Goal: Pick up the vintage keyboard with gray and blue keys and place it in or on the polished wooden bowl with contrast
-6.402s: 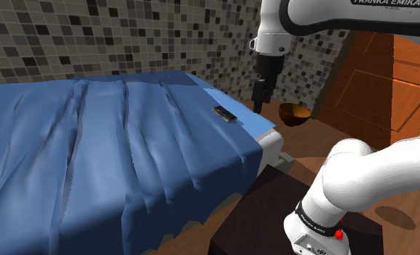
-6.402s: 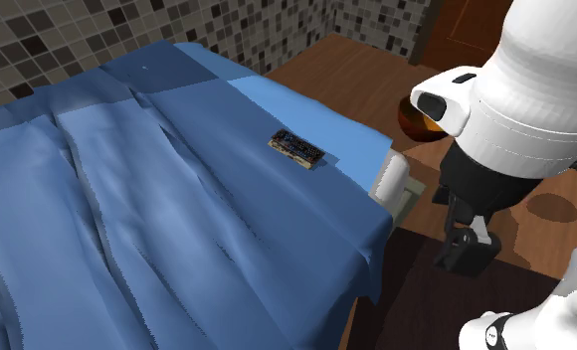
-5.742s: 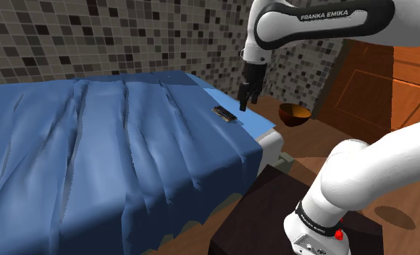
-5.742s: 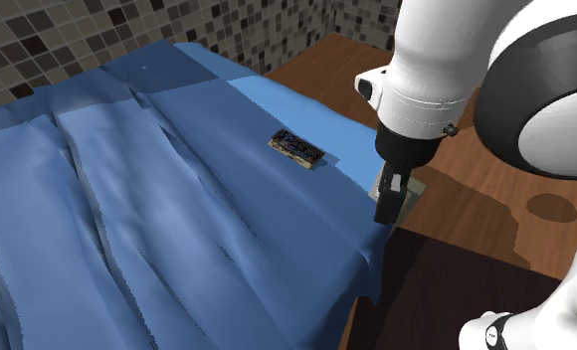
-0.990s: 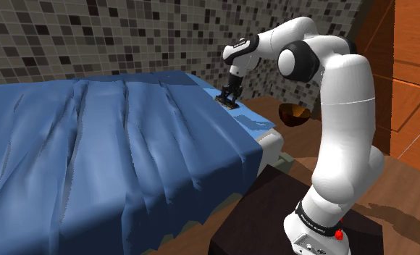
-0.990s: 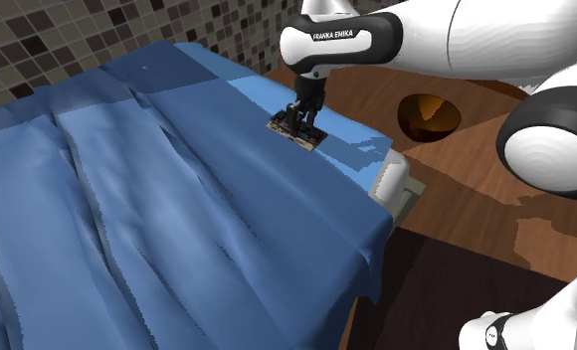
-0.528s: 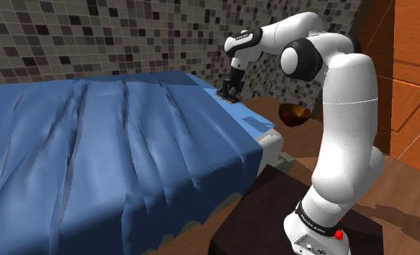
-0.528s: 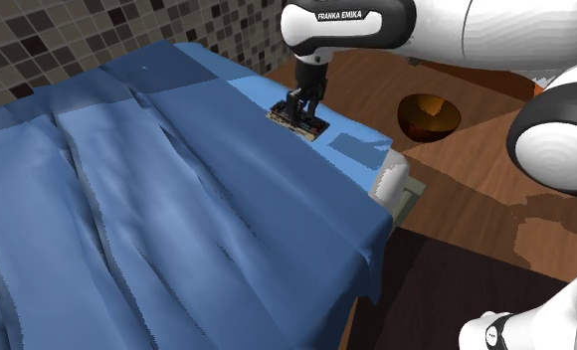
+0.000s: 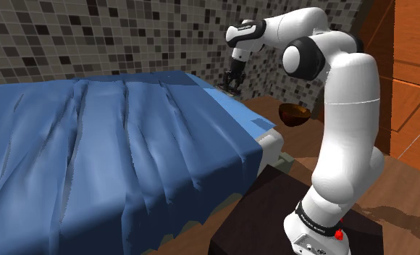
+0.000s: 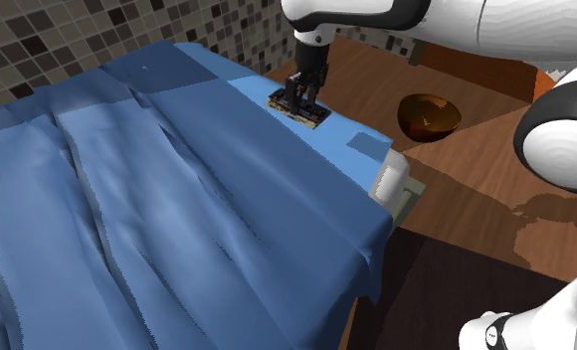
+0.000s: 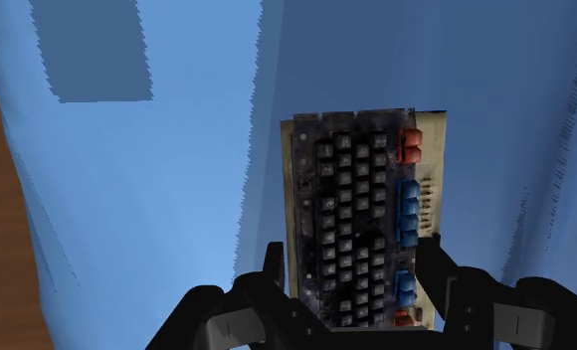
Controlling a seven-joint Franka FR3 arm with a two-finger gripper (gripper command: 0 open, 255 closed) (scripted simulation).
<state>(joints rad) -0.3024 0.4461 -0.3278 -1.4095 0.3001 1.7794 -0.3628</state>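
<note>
The tool (image 11: 354,288) is closed partway on the keyboard (image 11: 361,199). One black finger (image 11: 274,266) presses each long edge near one end, so the fingers stand as far apart as the keyboard is wide. The rest of the keyboard reaches out beyond the fingertips. It has a cream case, rows of dark grey keys, and a column of blue keys with red ones at both ends along one side.

Held this way, the keyboard appears to hang just above the bed (image 10: 127,199), over the lighter blue corner of the rumpled cover. A darker patch (image 10: 368,146) lies on the cover, apart from the tool and toward the bed's corner.

The tool points straight down from a wrist bent downward. Behind it the forearm runs roughly level toward the shoulder view's right to a high elbow. From the elbow the white arm (image 9: 350,130) drops nearly upright to the dark stand (image 9: 274,217).

The brown bowl (image 10: 428,115), with its lighter inside, sits lower than the tool on the wooden floor (image 10: 476,199). It is well apart from the tool, past the bed's corner toward the second exterior view's right. A mosaic-tiled wall (image 9: 93,36) stands behind the tool.
</note>
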